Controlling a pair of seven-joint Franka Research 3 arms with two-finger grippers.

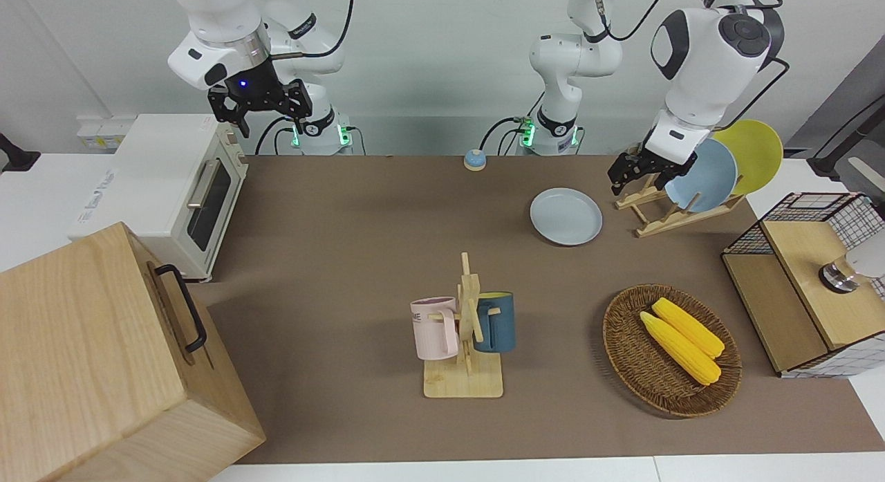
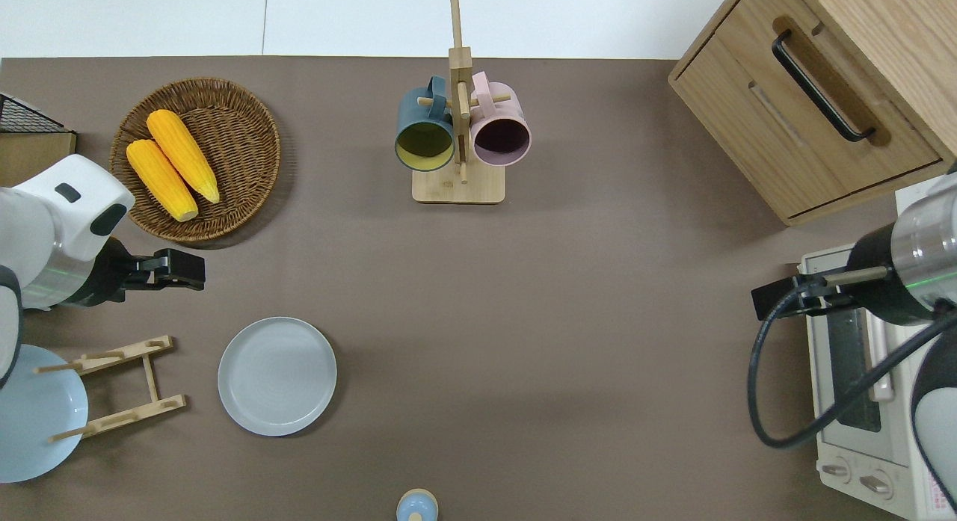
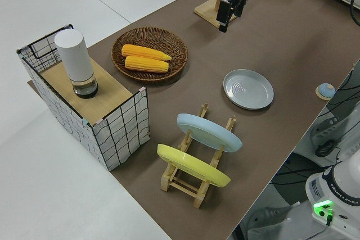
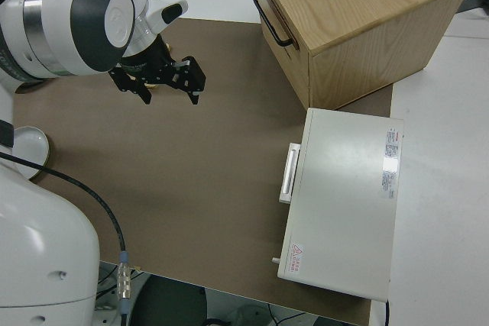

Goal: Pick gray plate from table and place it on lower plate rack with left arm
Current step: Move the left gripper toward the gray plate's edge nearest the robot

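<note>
Left gripper (image 2: pixel 179 270) raised over bare table (image 2: pixel 523 319), empty, jaws' state unclear, right arm parked.

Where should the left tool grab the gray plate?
Take the gray plate by its raised rim, probably the edge toward the left arm's end, coming down from above. It lies flat on the table, so only the rim offers a pinch; the left tool is already up nearby.

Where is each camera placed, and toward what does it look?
Front view: across the table, faces both arms.
Overhead view: straight down on the gray plate; both wrists show.
Left side view: raised at the left arm's end, along the lower plate rack; left pincer shows.
Right side view: above the right arm, toward its right pincer.
Front and overhead share the mug stand.
</note>
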